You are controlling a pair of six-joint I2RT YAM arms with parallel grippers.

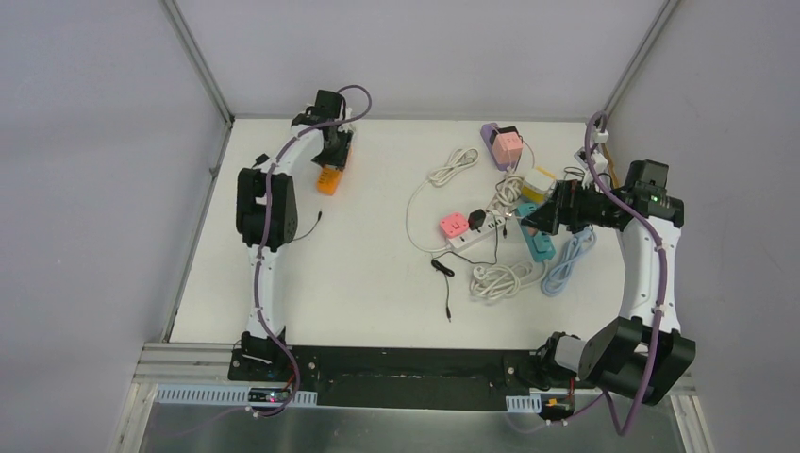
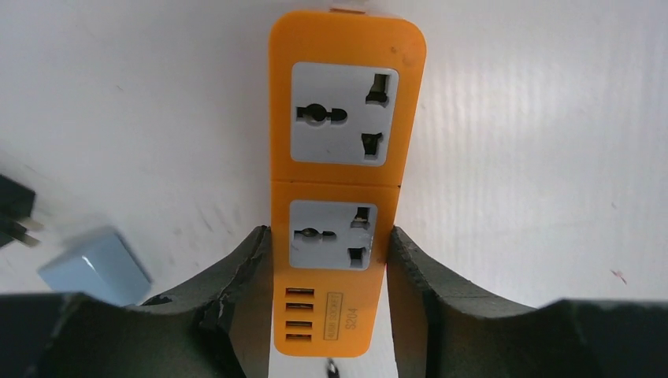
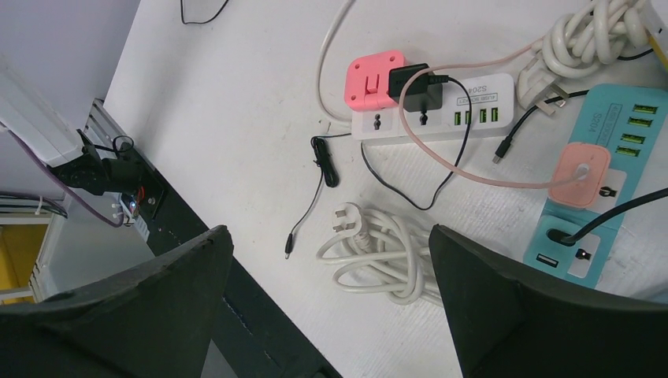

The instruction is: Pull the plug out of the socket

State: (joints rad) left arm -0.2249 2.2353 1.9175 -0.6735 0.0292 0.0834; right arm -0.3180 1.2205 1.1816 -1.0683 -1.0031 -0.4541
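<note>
An orange socket strip [image 2: 346, 157] is held tilted over the white table, and both of its grey sockets have nothing plugged in. My left gripper [image 2: 327, 260] holds the strip's USB end, jaws part-way open, with the fingertips [image 2: 248, 268] against both long sides. A pale blue plug adapter [image 2: 96, 266] lies loose on the table left of the strip, blurred, and a black plug [image 2: 16, 222] shows at the edge. In the top view the left gripper [image 1: 333, 151] is at the back left with the orange strip [image 1: 329, 179]. My right gripper [image 3: 331, 260] hangs open and holds nothing.
Below the right gripper [image 1: 536, 220] are a white strip [image 3: 441, 114] with a pink adapter [image 3: 372, 79] and a black plug [image 3: 415, 85], a teal strip [image 3: 610, 157], and a coiled white cable [image 3: 382, 260]. A purple strip [image 1: 491, 142] sits at the back. Walls close both sides.
</note>
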